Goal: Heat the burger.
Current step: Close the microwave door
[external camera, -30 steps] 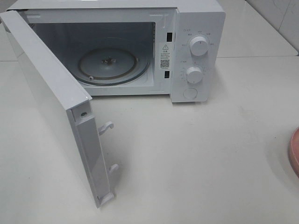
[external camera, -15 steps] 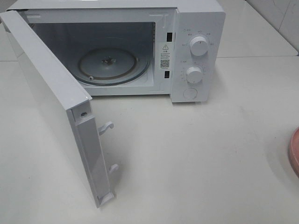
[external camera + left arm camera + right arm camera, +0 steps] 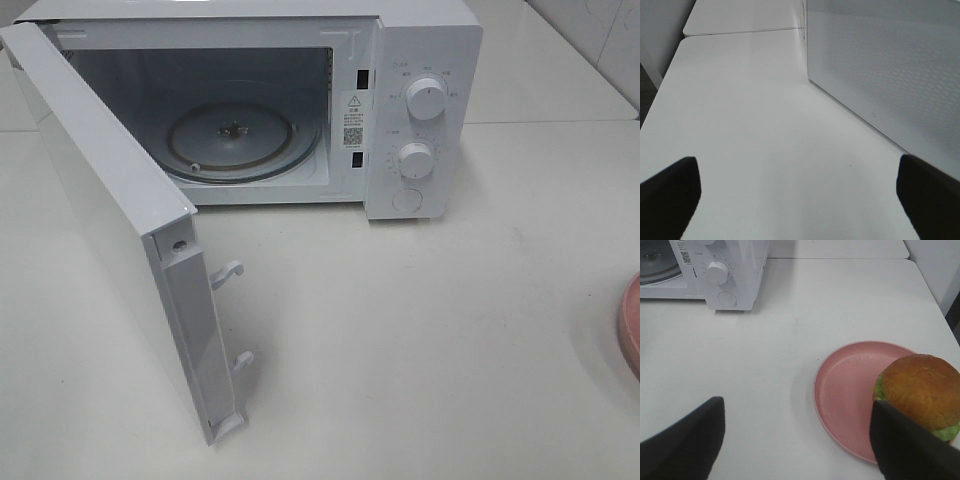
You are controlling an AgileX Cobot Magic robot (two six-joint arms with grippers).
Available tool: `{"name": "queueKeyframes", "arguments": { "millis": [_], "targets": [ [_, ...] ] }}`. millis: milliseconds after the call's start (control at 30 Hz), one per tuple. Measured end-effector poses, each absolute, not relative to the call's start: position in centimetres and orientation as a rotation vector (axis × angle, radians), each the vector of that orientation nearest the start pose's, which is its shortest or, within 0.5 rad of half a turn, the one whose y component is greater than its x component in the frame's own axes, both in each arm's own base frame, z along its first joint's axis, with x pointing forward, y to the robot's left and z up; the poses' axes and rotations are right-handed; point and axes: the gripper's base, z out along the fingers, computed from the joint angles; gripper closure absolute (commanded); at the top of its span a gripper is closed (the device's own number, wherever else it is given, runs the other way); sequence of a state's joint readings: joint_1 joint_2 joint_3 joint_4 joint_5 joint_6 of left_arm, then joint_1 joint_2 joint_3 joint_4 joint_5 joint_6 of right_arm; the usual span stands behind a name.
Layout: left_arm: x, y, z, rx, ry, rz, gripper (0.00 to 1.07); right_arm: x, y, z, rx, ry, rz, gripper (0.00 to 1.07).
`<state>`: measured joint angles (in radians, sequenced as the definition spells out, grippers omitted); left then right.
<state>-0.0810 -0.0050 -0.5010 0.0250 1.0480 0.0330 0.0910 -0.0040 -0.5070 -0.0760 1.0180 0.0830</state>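
Golden-brown-bunned burger (image 3: 920,392) is sitting on the round pink plate (image 3: 850,390) at the desk's right, right gripper (image 3: 795,440) hanging apart over it, left gripper (image 3: 800,195) likewise apart, white microwave's door (image 3: 110,220) standing open for loading.

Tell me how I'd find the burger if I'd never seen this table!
Start at the boxy white microwave with its door open, then look across the white table to the round pink plate. The golden-bunned burger with green lettuce sits on the plate's edge, the only food there.
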Motion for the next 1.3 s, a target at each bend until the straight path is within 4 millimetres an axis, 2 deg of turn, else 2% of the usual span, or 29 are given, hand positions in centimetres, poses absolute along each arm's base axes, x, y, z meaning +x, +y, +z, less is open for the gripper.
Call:
{"name": "queueKeyframes", "arguments": {
  "millis": [133, 200, 300, 367, 400, 467, 567, 600, 633, 667, 733, 833, 900, 933, 1000, 1100, 1167, 1300],
  "targets": [
    [-0.6, 0.3, 28.4, 0.113, 1.994, 0.000, 0.07, -0.4, -0.6, 28.3, -0.006, 1.988, 0.022, 0.31],
    [-0.5, 0.3, 29.3, 0.109, 1.905, 0.003, 0.13, -0.4, -0.6, 28.3, -0.006, 1.988, 0.022, 0.31],
    [-0.5, 0.3, 29.5, 0.108, 1.889, 0.002, 0.17, -0.4, -0.6, 28.3, -0.006, 1.988, 0.022, 0.31],
    [-0.2, 0.2, 29.9, 0.103, 1.839, -0.001, 0.34, -0.4, -0.6, 28.3, -0.006, 1.988, 0.022, 0.31],
    [-0.2, 0.2, 29.9, 0.103, 1.839, -0.001, 0.34, -0.4, -0.6, 28.3, -0.006, 1.988, 0.022, 0.31],
    [0.6, 0.2, 30.6, 0.102, 1.805, -0.003, 0.57, -0.4, -0.6, 28.3, -0.006, 1.988, 0.022, 0.31],
    [0.9, 0.1, 30.7, 0.103, 1.796, -0.003, 0.63, -0.4, -0.6, 28.3, -0.006, 1.988, 0.022, 0.31],
    [1.6, 0.1, 31.1, 0.103, 1.784, -0.002, 0.76, -0.4, -0.6, 28.3, -0.006, 1.988, 0.022, 0.31],
    [2.0, 0.0, 31.3, 0.104, 1.775, 0.001, 0.81, -0.4, -0.6, 28.3, -0.006, 1.988, 0.022, 0.31],
    [2.0, 0.0, 31.3, 0.104, 1.775, 0.001, 0.81, -0.4, -0.6, 28.3, -0.006, 1.988, 0.022, 0.31],
    [4.0, 0.0, 32.0, 0.115, 1.760, 0.028, 1.07, -0.4, -0.6, 28.3, -0.006, 1.988, 0.022, 0.31],
    [4.6, 0.0, 32.1, 0.119, 1.760, 0.035, 1.07, -0.4, -0.6, 28.3, -0.006, 1.988, 0.022, 0.31],
    [6.5, -0.2, 31.7, 0.134, 1.772, 0.049, 1.07, -0.4, -0.6, 28.3, -0.006, 1.988, 0.022, 0.31],
    [6.5, -0.2, 31.7, 0.134, 1.772, 0.049, 1.07, -0.4, -0.6, 28.3, -0.006, 1.988, 0.022, 0.31],
    [8.8, -0.5, 31.1, 0.144, 1.743, 0.042, 1.07, -0.4, -0.6, 28.3, -0.006, 1.988, 0.022, 0.31],
    [9.2, -0.5, 30.9, 0.146, 1.733, 0.040, 1.07, -0.4, -0.6, 28.3, -0.006, 1.988, 0.022, 0.31],
    [11.2, -0.9, 29.5, 0.157, 1.669, 0.027, 1.07, -0.4, -0.6, 28.3, -0.006, 1.988, 0.022, 0.31],
    [12.3, -1.1, 28.2, 0.162, 1.613, 0.015, 1.07, -0.4, -0.6, 28.3, -0.006, 1.988, 0.022, 0.31]
  ]
}}
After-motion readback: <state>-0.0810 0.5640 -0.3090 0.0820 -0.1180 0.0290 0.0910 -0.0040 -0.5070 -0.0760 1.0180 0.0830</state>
